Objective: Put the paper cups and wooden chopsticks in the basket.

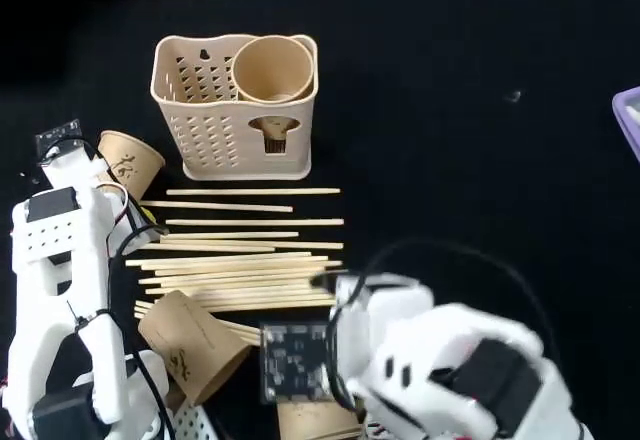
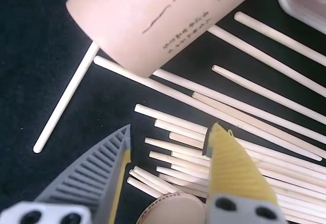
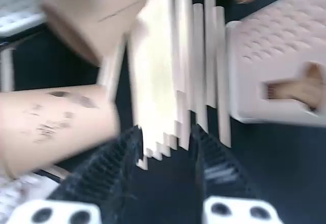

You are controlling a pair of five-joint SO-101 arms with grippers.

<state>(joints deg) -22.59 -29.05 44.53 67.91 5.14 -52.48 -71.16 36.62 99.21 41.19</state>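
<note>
Several chopsticks lie loose in a fan on the black counter in front of the basket. The right gripper has its fingers apart, with the near ends of the sticks well below them. Closing here would, I judge, catch no sticks, nor roll or scatter them, nor knock the fallen cup. The left gripper, fingers also apart, hangs over sticks near a tipped cup. One upright cup stands inside the basket. The sticks are pale, thin and straight. The cups are tan paper with dark print, probably light and easily crushed.
</note>
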